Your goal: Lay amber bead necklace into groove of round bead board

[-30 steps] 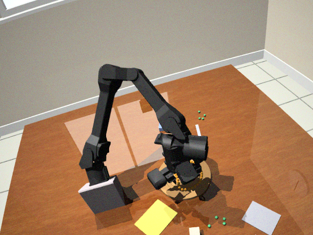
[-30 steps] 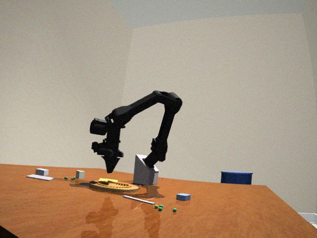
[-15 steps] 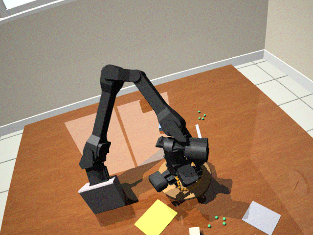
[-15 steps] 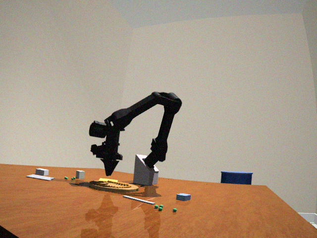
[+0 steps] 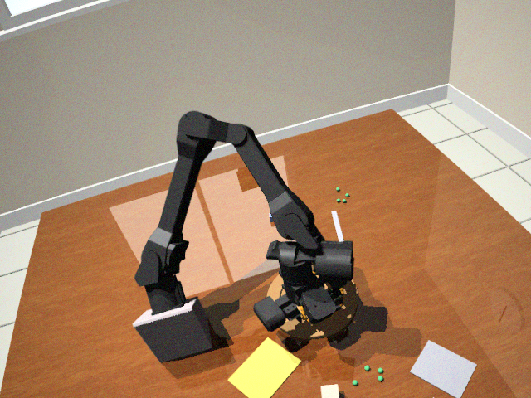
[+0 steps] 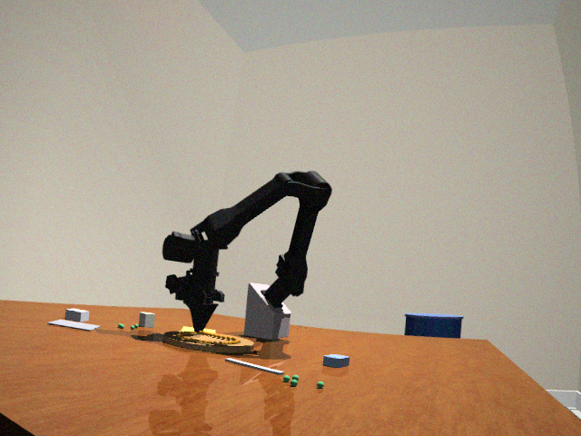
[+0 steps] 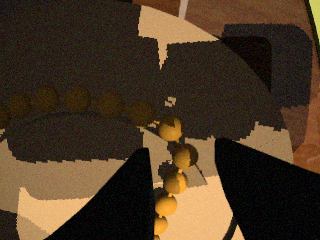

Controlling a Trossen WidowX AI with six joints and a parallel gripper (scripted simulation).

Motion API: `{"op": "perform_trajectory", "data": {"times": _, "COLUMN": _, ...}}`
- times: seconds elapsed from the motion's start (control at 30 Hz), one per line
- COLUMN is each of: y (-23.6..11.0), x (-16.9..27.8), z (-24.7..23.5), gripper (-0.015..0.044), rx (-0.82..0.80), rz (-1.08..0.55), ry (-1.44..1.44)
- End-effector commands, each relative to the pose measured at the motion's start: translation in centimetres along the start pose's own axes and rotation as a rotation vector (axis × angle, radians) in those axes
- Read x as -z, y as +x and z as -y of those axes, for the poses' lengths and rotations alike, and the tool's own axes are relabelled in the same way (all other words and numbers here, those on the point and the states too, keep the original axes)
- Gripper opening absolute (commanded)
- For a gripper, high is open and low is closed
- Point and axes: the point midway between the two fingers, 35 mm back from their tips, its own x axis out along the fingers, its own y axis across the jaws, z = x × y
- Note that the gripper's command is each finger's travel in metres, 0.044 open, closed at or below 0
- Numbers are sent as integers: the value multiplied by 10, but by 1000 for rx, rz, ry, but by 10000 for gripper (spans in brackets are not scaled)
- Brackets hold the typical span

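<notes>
The round tan bead board (image 5: 274,292) (image 6: 237,348) lies on the wooden table in front of the arm's base, mostly shadowed. The amber bead necklace (image 7: 184,155) (image 6: 221,339) lies on the board. In the wrist view one run of beads goes left in shadow and another comes down between my fingers. My gripper (image 5: 306,314) (image 6: 201,328) (image 7: 182,151) points straight down with its tips at the board's surface. Its fingers stand narrowly apart on either side of the strand, with a gap beside the beads. In the top view the wrist hides most of the necklace.
A yellow sheet (image 5: 264,368) and a grey sheet (image 5: 443,368) lie near the front. Loose green beads (image 5: 368,373) (image 5: 342,195) lie in two groups. A white stick (image 5: 337,225) lies behind the board. The arm base (image 5: 173,329) stands left. A blue container (image 6: 433,325) and small blocks (image 6: 336,360) (image 6: 146,319) stand around.
</notes>
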Motion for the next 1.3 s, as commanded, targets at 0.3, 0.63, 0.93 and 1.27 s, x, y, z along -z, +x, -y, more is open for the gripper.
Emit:
{"op": "perform_trajectory", "data": {"times": 0.3, "y": 2, "x": 0, "z": 0, "gripper": 0, "rx": 1, "rz": -1, "ry": 1}}
{"op": "perform_trajectory", "data": {"times": 0.63, "y": 2, "x": 0, "z": 0, "gripper": 0, "rx": 1, "rz": -1, "ry": 1}}
{"op": "perform_trajectory", "data": {"times": 0.93, "y": 2, "x": 0, "z": 0, "gripper": 0, "rx": 1, "rz": -1, "ry": 1}}
{"op": "perform_trajectory", "data": {"times": 1.27, "y": 2, "x": 0, "z": 0, "gripper": 0, "rx": 1, "rz": -1, "ry": 1}}
